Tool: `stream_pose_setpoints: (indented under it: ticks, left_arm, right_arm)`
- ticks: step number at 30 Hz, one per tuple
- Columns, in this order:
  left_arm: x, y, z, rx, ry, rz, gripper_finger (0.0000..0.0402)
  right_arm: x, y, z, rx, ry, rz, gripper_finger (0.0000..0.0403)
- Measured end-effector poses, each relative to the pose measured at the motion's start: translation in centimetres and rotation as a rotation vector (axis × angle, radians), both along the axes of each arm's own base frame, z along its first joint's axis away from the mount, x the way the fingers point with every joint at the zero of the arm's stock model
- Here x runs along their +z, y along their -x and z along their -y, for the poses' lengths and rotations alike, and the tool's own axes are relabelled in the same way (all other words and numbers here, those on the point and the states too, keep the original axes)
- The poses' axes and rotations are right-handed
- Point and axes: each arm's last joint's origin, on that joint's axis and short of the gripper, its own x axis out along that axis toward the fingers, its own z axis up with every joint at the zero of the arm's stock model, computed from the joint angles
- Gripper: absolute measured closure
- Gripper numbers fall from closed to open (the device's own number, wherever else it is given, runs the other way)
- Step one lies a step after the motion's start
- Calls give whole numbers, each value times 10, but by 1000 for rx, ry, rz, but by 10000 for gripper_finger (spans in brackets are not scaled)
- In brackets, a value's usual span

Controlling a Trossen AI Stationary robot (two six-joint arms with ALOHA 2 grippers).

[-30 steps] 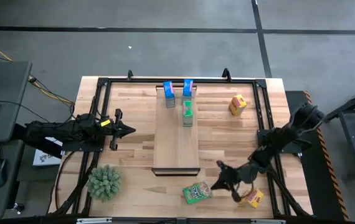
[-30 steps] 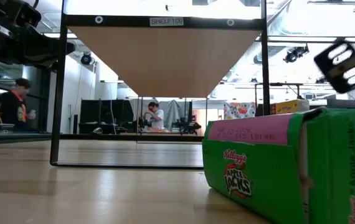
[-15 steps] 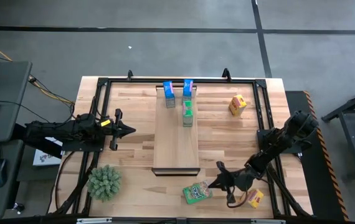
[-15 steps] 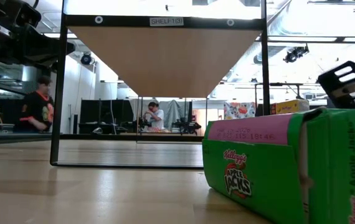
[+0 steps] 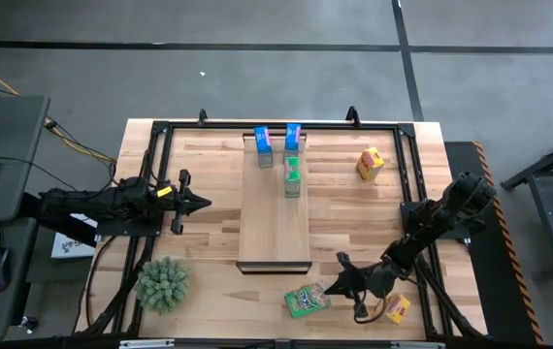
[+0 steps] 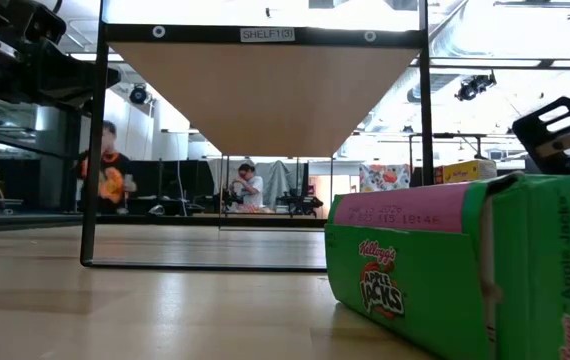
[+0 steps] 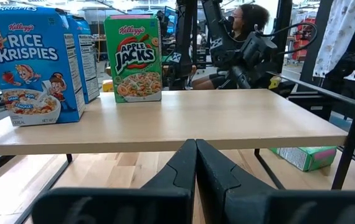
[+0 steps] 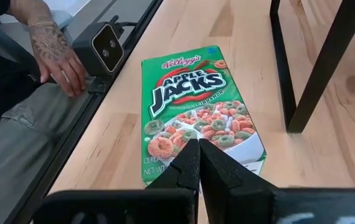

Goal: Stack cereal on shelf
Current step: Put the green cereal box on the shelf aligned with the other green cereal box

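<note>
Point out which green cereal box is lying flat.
The green box on the tabletop by the right gripper lies face up. The other green box stands upright on the shelf.

Both arms are dark, matte black and jointed, each tapering to a slim two-fingered black plastic pincer: left pincer (image 5: 199, 203), right pincer (image 5: 333, 287). A small yellow marking shows on the left arm's wrist.
</note>
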Motion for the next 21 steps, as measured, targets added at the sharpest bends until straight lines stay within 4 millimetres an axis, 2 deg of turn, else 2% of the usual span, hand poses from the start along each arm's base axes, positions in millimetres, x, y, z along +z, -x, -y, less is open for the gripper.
stream_pose_setpoints:
  ticks: [21]
  left_arm:
    - [0, 0, 0, 0, 0, 0, 398]
  right_arm:
    - [-3, 1, 2, -14, 11, -39, 403]
